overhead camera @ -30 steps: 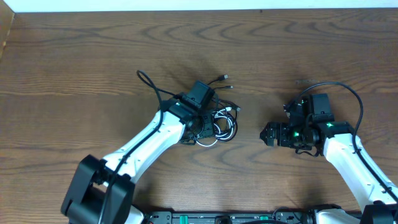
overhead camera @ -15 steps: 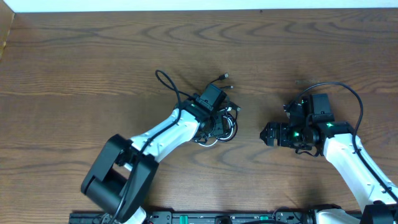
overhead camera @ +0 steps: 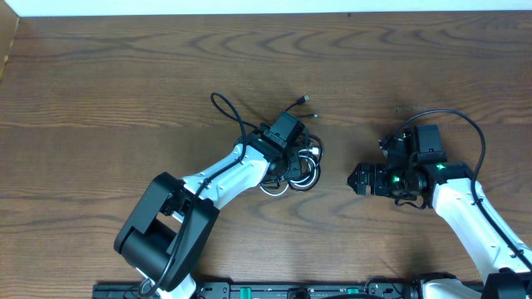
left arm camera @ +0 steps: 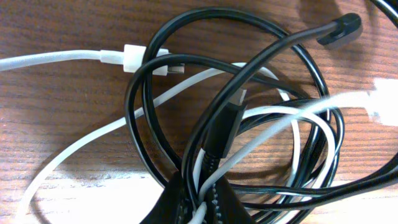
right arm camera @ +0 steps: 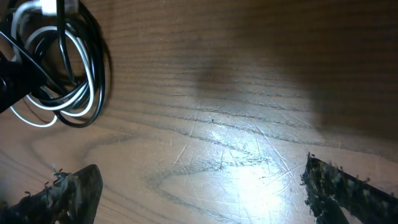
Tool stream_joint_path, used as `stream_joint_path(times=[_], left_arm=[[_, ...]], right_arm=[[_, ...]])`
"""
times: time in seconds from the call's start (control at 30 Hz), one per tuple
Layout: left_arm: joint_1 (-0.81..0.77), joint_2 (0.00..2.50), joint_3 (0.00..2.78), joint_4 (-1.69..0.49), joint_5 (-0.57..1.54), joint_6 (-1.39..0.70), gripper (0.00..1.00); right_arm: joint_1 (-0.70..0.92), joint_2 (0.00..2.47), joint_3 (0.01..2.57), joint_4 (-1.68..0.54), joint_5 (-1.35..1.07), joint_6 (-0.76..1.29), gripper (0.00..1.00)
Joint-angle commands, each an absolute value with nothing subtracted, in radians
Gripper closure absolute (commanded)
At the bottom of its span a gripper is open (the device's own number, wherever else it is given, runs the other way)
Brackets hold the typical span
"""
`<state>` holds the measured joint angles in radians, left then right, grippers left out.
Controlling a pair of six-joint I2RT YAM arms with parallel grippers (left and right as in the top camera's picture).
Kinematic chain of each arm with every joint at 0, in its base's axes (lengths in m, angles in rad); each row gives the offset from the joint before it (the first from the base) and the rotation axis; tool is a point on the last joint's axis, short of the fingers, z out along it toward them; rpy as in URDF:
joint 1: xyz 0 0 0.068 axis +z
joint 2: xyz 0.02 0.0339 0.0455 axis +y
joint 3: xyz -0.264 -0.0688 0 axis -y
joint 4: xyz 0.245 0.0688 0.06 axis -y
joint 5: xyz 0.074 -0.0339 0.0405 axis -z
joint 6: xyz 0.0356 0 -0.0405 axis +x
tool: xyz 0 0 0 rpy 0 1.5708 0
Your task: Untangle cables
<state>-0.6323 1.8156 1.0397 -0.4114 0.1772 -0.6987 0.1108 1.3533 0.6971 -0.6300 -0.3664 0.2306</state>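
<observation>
— Where the bundle (overhead camera: 298, 162)?
— Near the middle of the counter (overhead camera: 100, 83), well apart from every edge, directly under the left claw (left arm camera: 202, 196).

— Room for moving around it?
— Plenty. Bare wood toward the far edge and toward the far left corner. Also a bare gap between the bundle and the right claw (right arm camera: 199, 174); no touching there. On the near side less room, because of the left arm (overhead camera: 224, 178) lying across.

— How many cables, counted?
— Two: one white cable (left arm camera: 62, 59) and one black cable (left arm camera: 292, 46). Looped through each other, crossing in many places, flat on the wood.

— And plugs?
— Seen from close: one white plug (left arm camera: 137, 57) at the upper left of the loops, one black plug (left arm camera: 224, 124) in the middle of them. Seen from above: two thin black tails (overhead camera: 301, 101) sticking out of the bundle toward the far edge.

— State of the claws?
— Two claws, one per arm. Left: narrow, pinched on white and black strands of the bundle. Right: wide, holding nothing, low over bare wood, well to the right of the loops.
</observation>
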Motion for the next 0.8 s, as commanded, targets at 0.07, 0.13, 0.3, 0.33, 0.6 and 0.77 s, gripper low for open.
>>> stream_joint_path(times=[0.07,0.13,0.3,0.33,0.6,0.77], left_arm=[[-0.633,1.664,1.033,-0.413,0.207,-0.62,0.92],[-0.633,1.591,1.033,-0.413,0.237,-0.591,0.93],[-0.633,1.454,1.033,-0.413,0.254,-0.588,0.92],[-0.633,1.435,1.033,-0.413,0.254,-0.588,0.92],[-0.634,1.433,1.033,-0.438,0.253,-0.588,0.92],[-0.635,1.457,1.033,-0.447,0.251,-0.604,0.93]], right_arm=[[0.113,1.358,0.697,-0.624,-0.332,0.231,0.01],[0.113,1.358,0.697,-0.608,-0.331,0.232,0.01],[0.113,1.358,0.697,-0.53,-0.435,0.322,0.01],[0.113,1.358,0.697,-0.512,-0.464,0.326,0.01],[0.113,1.358,0.697,-0.364,-0.802,0.325,0.12],[0.113,1.358,0.697,-0.329,-0.974,0.326,0.08]])
